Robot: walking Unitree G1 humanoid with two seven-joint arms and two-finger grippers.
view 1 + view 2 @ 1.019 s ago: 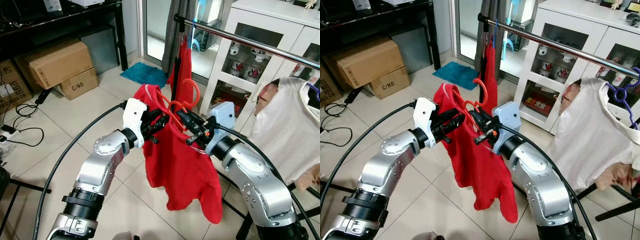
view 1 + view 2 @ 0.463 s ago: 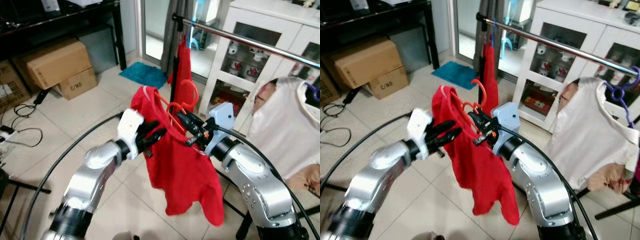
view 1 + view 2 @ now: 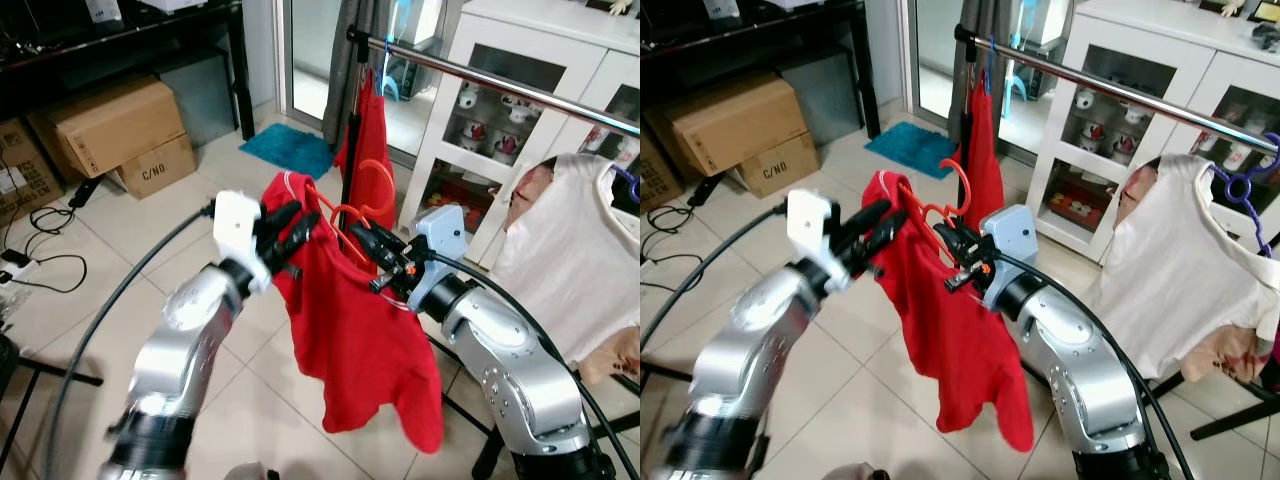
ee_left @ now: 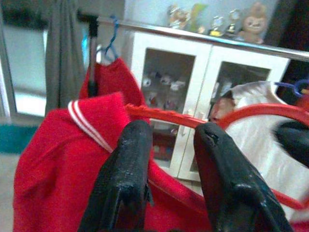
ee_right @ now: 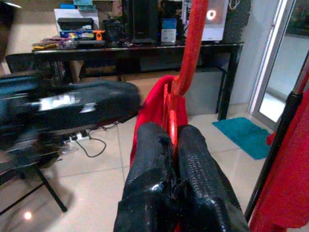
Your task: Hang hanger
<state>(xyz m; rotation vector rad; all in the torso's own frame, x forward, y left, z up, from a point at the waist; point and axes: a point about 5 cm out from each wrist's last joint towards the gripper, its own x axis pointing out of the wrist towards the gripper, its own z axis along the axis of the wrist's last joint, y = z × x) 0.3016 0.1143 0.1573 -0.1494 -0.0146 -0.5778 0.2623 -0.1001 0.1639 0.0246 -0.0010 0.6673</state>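
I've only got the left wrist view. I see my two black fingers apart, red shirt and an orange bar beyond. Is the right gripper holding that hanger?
Observer: Yes. The right gripper is shut on the orange hanger, pinching it just below the hook.
Operator: Where's the left gripper relative to the shirt?
Observer: The left gripper sits by the shoulder of the red shirt, fingers open, not clamped on it.
Operator: Room on the rail?
Observer: The metal rail is bare between another red garment at its end and a white garment further along.
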